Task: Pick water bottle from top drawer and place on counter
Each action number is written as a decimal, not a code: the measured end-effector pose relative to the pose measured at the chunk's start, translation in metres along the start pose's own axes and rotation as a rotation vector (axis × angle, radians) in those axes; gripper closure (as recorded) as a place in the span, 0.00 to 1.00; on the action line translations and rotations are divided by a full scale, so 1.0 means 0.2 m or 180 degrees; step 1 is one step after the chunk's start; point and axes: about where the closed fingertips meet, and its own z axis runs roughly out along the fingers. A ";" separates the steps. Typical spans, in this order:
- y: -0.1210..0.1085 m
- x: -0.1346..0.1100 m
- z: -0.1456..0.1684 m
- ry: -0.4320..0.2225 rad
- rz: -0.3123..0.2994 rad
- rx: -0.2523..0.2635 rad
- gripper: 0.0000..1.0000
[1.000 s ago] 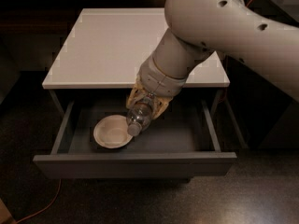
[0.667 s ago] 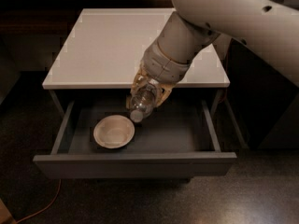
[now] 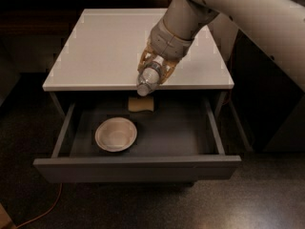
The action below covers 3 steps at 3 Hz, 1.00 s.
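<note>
My gripper point(image 3: 156, 67) is shut on the water bottle point(image 3: 148, 79), a small clear plastic bottle held tilted with its white cap pointing down toward the camera. The bottle hangs over the front edge of the white counter point(image 3: 105, 51), above the back of the open top drawer point(image 3: 143, 166). The big white arm reaches in from the upper right.
Inside the drawer a round white bowl point(image 3: 116, 134) sits left of centre and a tan sponge point(image 3: 141, 104) lies at the back. The drawer front juts toward the camera. An orange cable point(image 3: 45, 209) runs on the dark floor at lower left.
The gripper has lifted the bottle up out of the drawer and back toward the counter's front edge. The sponge, hidden before by the gripper, now shows.
</note>
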 end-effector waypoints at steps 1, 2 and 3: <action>0.00 0.02 0.00 0.0017 -0.0010 0.0001 1.00; 0.00 0.09 -0.02 0.0084 -0.0050 0.0008 1.00; 0.03 0.21 -0.01 0.0194 -0.0111 0.0008 1.00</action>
